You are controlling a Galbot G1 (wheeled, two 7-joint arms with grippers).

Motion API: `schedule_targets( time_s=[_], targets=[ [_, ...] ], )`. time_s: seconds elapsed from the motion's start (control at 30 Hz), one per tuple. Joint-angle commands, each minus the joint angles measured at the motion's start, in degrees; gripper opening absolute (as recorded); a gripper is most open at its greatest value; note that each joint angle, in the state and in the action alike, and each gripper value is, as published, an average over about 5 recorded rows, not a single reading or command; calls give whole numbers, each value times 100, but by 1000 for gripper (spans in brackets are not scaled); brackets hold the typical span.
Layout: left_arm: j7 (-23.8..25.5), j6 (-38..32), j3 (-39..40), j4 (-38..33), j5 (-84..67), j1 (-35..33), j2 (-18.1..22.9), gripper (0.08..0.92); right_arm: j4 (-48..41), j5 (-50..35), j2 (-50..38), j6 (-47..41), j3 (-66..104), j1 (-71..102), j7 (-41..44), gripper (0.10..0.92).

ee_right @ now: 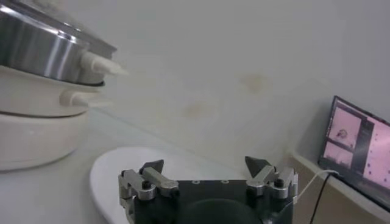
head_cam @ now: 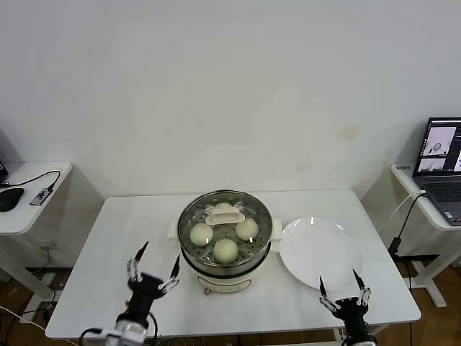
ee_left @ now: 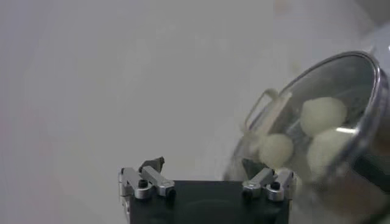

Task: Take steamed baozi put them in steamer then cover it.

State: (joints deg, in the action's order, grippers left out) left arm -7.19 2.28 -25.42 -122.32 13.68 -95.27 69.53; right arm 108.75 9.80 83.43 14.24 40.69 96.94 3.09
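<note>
Baozi: four steamed baozi, all inside the steamer point(head_cam: 225, 268) — one point(head_cam: 201, 233) toward the robot's left, one point(head_cam: 247, 229) toward its right, one point(head_cam: 225, 250) nearest the robot, one point(head_cam: 223, 208) at the far side, partly behind the lid handle.
Steamer: one, shiny steel pot on a cream-white base, standing near the middle of the counter point(head_cam: 130, 231).
Cover: one clear glass cover point(head_cam: 216, 200) with a metal rim, sitting on top of the steamer; its cream-white oblong handle point(head_cam: 225, 215) lies over the far half.
Plate: one flat white plate point(head_cam: 320, 252), just beside the steamer on the robot's right, with nothing on it.
Left gripper: one left gripper point(head_cam: 154, 262), high over the counter beside the steamer on the robot's left, nearer the robot; fingers spread apart, holding nothing.
Right gripper: one right gripper point(head_cam: 344, 285), at the plate's near edge, to the right of the steamer; fingers spread apart, holding nothing.
Laptop: one laptop point(head_cam: 440, 169), on a side table well to the right of the steamer, screen lit.
</note>
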Motion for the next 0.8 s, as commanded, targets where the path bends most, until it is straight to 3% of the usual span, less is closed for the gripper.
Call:
schedule_targets(
  time_s=[0.03, 0.4, 0.8],
  targets=[
    [-291, -1463, -772, 857, -4045, -1246, 275, 823, 436, -1576, -577, -480, -50, 570, 645, 823],
    [146, -1657, -729, 1104, -3646, -1293, 342, 823, 618, -1395, -528, -817, -203, 768, 743, 823],
    [134, -1659, -553, 1129, -3304, -1292, 339, 823, 760, -1463, -528, -1134, -469, 736, 510, 823]
  ],
)
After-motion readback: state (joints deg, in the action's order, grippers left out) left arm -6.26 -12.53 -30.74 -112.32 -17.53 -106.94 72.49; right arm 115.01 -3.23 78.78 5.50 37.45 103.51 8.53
